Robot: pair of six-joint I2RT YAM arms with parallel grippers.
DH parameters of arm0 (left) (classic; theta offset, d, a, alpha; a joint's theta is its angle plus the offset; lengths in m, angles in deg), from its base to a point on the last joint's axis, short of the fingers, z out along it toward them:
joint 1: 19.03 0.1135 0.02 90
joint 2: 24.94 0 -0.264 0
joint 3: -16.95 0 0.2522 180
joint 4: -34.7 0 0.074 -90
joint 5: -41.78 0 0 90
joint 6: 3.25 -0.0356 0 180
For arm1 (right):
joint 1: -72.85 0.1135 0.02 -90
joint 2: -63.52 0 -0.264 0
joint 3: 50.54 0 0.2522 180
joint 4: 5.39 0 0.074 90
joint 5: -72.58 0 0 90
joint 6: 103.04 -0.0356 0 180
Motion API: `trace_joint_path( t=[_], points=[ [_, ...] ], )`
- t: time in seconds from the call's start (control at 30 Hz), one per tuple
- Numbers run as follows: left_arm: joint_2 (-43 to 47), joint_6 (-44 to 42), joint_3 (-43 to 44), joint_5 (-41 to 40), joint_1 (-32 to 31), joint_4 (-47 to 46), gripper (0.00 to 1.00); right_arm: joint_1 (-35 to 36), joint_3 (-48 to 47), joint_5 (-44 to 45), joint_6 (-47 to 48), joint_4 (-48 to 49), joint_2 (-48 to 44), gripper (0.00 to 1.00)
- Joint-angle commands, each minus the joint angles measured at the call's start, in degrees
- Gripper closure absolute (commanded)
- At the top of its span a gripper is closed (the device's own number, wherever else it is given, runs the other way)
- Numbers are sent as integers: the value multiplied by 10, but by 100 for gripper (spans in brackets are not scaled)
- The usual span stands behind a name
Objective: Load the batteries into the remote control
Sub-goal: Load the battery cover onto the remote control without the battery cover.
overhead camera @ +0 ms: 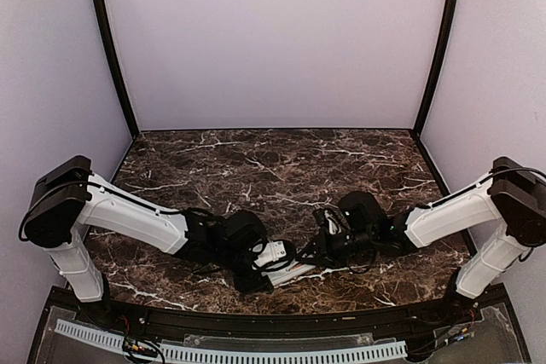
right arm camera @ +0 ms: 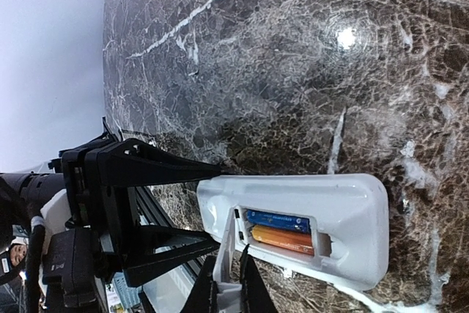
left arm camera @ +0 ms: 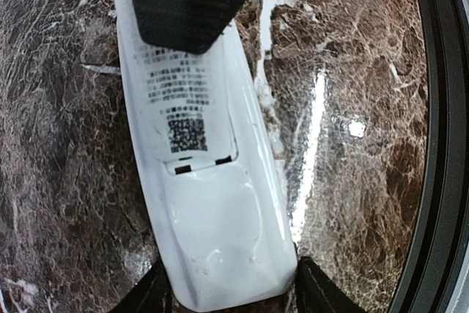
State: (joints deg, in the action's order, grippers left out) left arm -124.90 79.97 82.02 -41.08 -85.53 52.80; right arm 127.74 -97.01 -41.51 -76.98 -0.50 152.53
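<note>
The white remote control (right arm camera: 344, 199) lies back-up on the marble table, its compartment open. Two batteries lie side by side in it, one showing blue (right arm camera: 278, 220), one orange (right arm camera: 282, 240). My left gripper (left arm camera: 233, 300) is closing on the remote's end (left arm camera: 212, 240), with one finger on each long side. Its black fingers (right arm camera: 157, 166) also show in the right wrist view. My right gripper (right arm camera: 228, 263) is shut on the small white cover piece (right arm camera: 229, 243) and holds it tilted, its edge at the compartment's end. In the top view both grippers, the left (overhead camera: 263, 272) and the right (overhead camera: 312, 255), meet over the remote (overhead camera: 290, 274).
The dark marble table (overhead camera: 281, 168) is enclosed by pale walls with black corner posts. A black rail with a white cable strip (overhead camera: 256, 354) runs along the near edge, close in front of the remote. The table's black rim (left arm camera: 440, 144) shows on the right of the left wrist view.
</note>
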Motion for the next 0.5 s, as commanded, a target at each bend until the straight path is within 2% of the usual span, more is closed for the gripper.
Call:
trace_joint_path(
  t=[0.0, 0.47],
  points=[
    [-7, 29, 8, 24, -2, 9, 46, 5, 7, 15, 5, -17, -29, 100],
    [-11, 63, 10, 18, -2, 21, 61, -15, -1, -19, 40, -35, -21, 100]
  ],
)
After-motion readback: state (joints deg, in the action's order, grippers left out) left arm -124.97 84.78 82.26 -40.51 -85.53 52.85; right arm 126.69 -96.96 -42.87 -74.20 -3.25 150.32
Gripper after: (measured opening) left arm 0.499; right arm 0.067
